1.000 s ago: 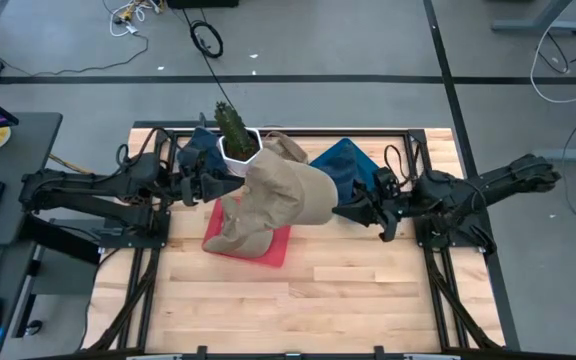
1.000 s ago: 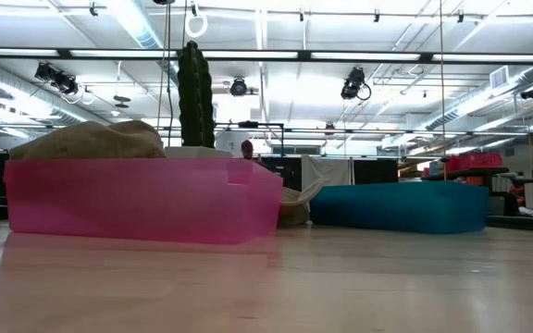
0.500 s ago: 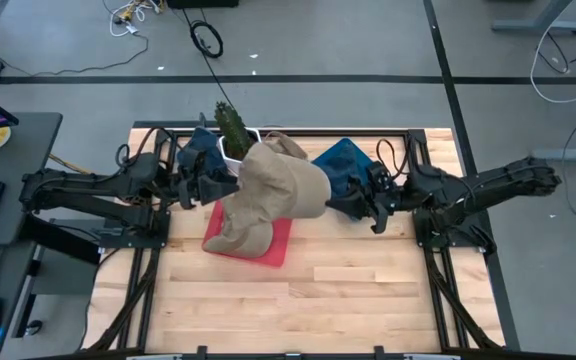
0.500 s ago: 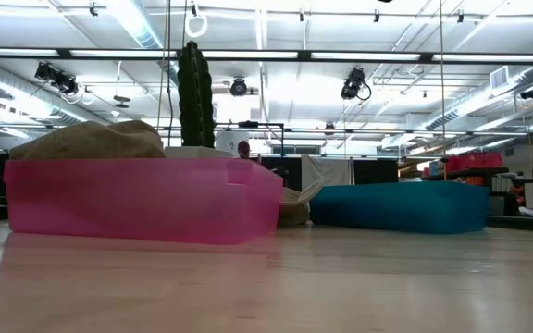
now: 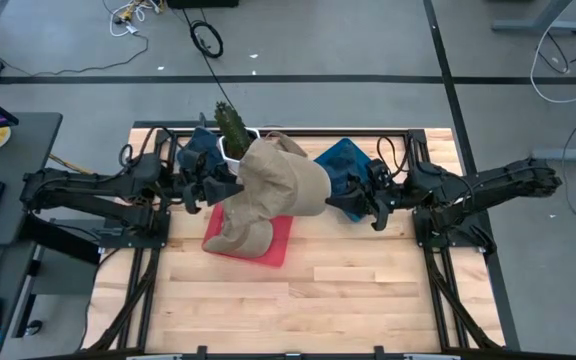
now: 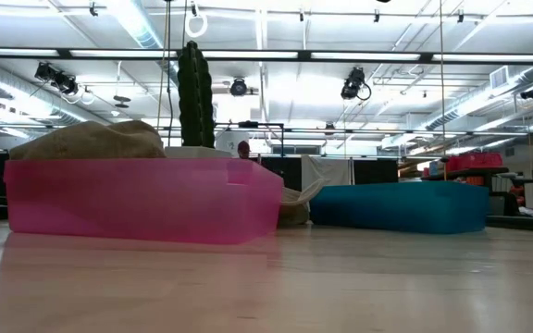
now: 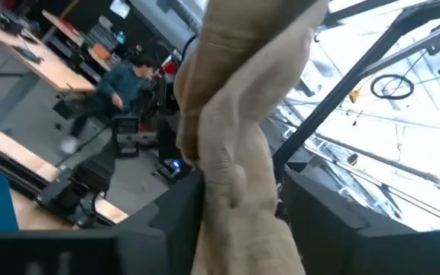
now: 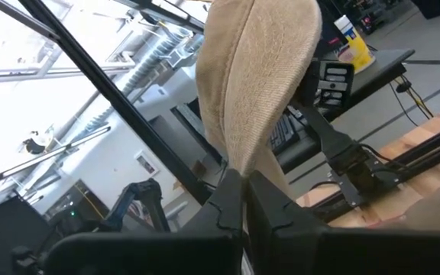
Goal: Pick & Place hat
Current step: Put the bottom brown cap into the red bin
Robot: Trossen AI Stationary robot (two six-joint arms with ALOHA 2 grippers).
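Hat: the tan hat (image 5: 273,190) hangs stretched between both arms above the pink tray (image 5: 278,243), a second tan hat lying in the tray.
Why held so: a two-sided hold seems meant to spread the soft cloth (it would bunch otherwise).
Left hand (image 5: 223,187): at the hat's 9 o'clock edge; the left wrist view shows its fingers either side of the fabric, clamped on it.
Right hand (image 5: 334,204): at the hat's 3 o'clock edge, pinched tight on the brim.
Neighbours: cactus pot (image 5: 234,137) at 12 o'clock, blue tray (image 5: 344,161) at 2 o'clock.
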